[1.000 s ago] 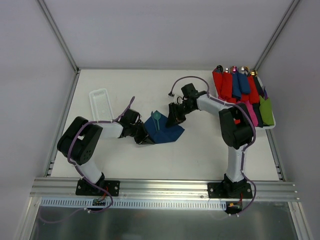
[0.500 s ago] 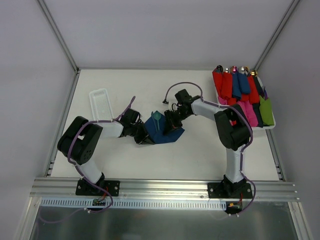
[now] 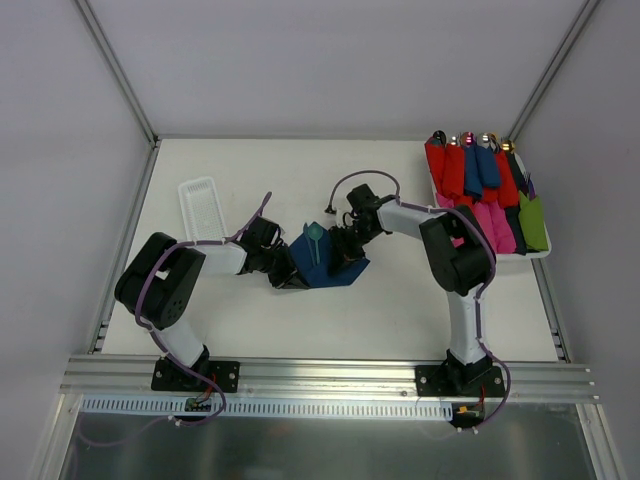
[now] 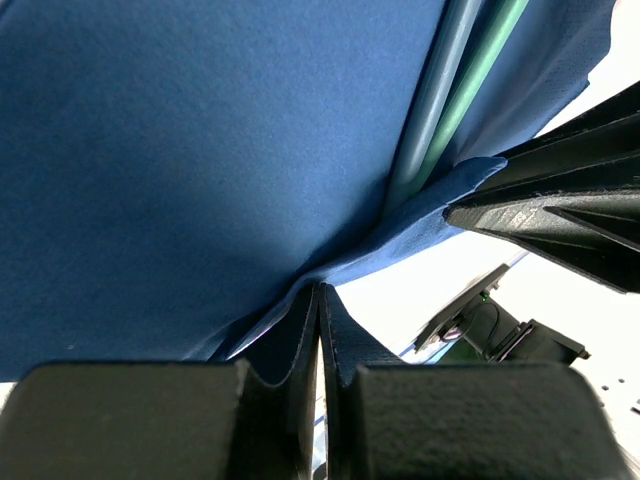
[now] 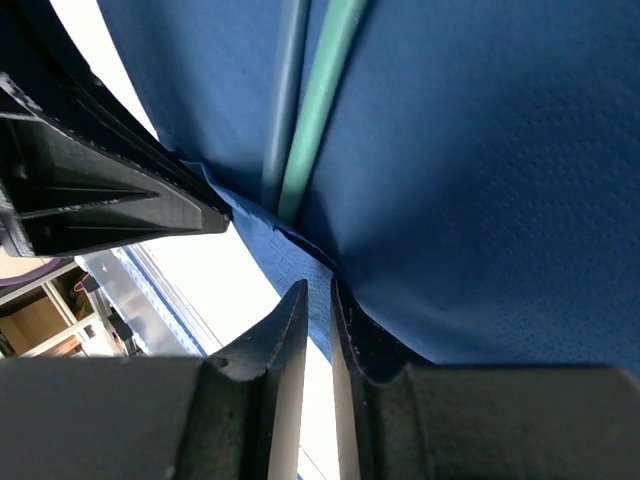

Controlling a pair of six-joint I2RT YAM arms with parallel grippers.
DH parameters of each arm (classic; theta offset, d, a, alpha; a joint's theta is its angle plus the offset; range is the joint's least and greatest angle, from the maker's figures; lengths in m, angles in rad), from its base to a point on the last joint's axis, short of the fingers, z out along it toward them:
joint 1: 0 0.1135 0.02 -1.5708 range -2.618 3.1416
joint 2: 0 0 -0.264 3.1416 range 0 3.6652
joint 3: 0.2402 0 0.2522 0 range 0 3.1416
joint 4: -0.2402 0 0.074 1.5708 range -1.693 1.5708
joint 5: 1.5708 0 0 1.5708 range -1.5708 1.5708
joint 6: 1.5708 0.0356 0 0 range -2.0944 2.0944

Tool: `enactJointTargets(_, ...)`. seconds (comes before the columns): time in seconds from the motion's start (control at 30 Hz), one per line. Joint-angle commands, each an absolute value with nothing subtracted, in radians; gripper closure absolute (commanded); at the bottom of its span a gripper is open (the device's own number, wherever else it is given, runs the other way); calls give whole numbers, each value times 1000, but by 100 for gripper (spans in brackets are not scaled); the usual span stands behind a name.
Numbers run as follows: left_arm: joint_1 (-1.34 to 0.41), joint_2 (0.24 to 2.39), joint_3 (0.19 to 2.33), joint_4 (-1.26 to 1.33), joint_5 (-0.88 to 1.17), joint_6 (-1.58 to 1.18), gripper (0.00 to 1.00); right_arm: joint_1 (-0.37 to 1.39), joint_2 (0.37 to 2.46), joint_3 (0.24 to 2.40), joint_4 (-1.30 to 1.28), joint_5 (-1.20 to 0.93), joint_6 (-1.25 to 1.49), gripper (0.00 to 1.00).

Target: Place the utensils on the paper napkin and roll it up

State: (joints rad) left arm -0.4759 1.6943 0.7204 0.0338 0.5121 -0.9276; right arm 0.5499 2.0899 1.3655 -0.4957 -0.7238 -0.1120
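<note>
The dark navy paper napkin (image 3: 332, 268) lies at the table's middle with the teal utensils (image 3: 315, 238) on it, their ends sticking out at its far corner. My left gripper (image 3: 289, 274) is at the napkin's left edge, shut on a lifted fold of it (image 4: 320, 290). My right gripper (image 3: 344, 249) is at the napkin's near edge, its jaws almost together on the napkin's edge (image 5: 318, 290). In both wrist views the napkin (image 4: 200, 150) (image 5: 480, 150) fills the frame and the utensils (image 4: 455, 110) (image 5: 320, 100) run along it.
A white slotted tray (image 3: 203, 210) lies at the far left. A tray (image 3: 541, 254) at the far right holds several red, pink, blue and green rolled bundles. The other gripper's black fingers show in each wrist view (image 4: 560, 215) (image 5: 90, 200).
My right gripper has come down and a little nearer, onto the napkin's near edge. The left gripper and the napkin have stayed put.
</note>
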Motion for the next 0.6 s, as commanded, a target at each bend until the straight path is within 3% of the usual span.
enactJointTargets(0.0, -466, 1707, 712, -61, 443, -890, 100, 560, 2048, 1387, -465, -762, -91, 82)
enactJointTargets(0.57, -466, 1694, 706, -60, 439, -876, 100, 520, 2045, 1238, -60, -1077, 164, 80)
